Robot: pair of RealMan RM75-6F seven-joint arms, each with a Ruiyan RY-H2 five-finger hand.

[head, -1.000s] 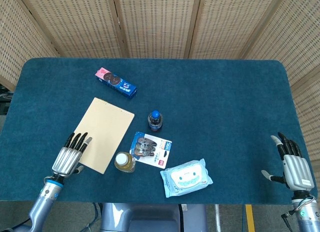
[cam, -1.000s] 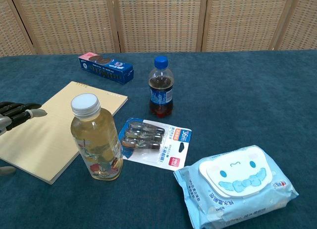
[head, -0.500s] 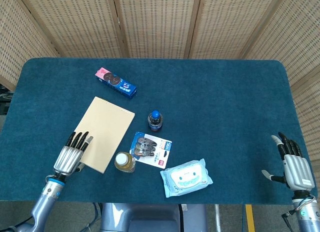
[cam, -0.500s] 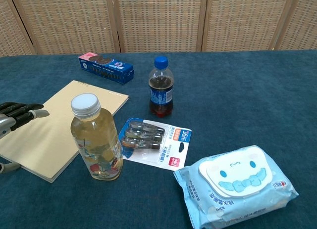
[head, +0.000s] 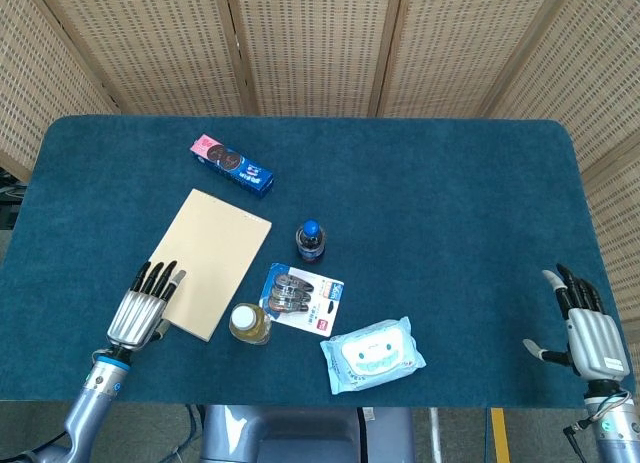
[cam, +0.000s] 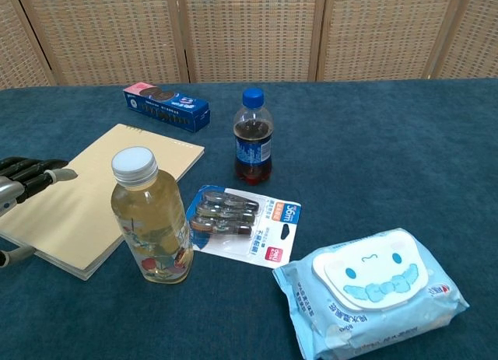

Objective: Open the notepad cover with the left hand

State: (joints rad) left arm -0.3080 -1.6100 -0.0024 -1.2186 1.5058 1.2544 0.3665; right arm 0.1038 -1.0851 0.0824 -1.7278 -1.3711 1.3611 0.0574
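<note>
The tan notepad [head: 212, 261] lies flat and closed on the blue table, left of centre; the chest view shows the notepad [cam: 101, 193] at the left. My left hand [head: 140, 308] lies at its near left corner, fingers straight and spread, fingertips resting on the cover's edge. In the chest view the left hand [cam: 23, 181] shows at the frame's left edge, over the pad's left side. My right hand [head: 585, 328] hovers above the table's near right corner, fingers apart and holding nothing.
A yellow drink bottle [head: 249, 324] stands just right of the notepad's near corner. A cola bottle [head: 310, 241], a pack of clips [head: 303, 298], a wet-wipes pack [head: 372, 354] and a cookie box [head: 232, 165] lie around the pad.
The notepad has slid slightly away and to the right under my left hand's fingertips. The right hand has not moved.
</note>
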